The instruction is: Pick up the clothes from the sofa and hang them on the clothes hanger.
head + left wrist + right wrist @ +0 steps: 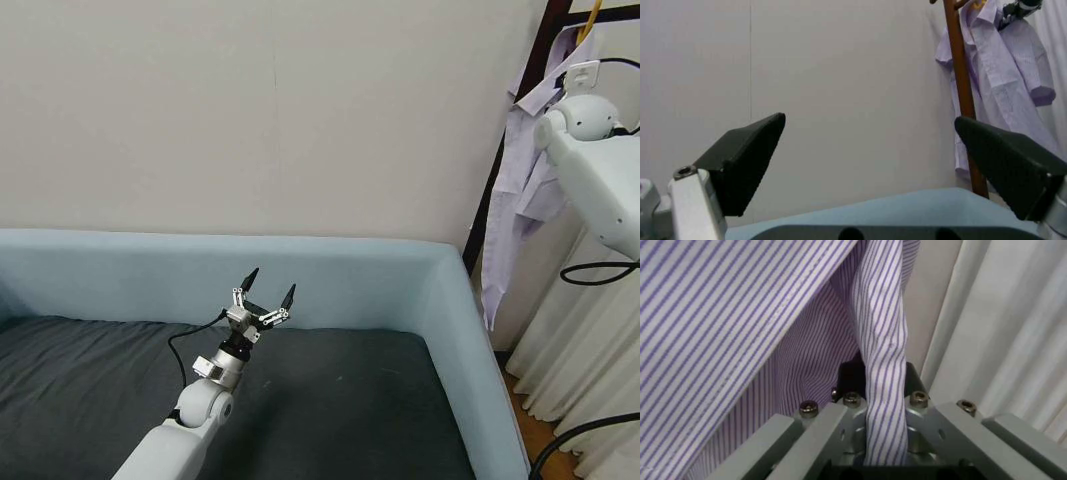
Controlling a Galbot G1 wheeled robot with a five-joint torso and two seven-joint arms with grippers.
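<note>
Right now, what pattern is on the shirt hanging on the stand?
The shirt has thin purple and white stripes, seen best in the right wrist view.

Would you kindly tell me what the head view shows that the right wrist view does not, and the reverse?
The head view adds the blue sofa, the left hand open and empty above its dark seat, and the right arm raised to the hanging shirt. The right wrist view adds the grip itself: the right hand shut on a fold of striped cloth. Both share the shirt and the white curtain.
</note>
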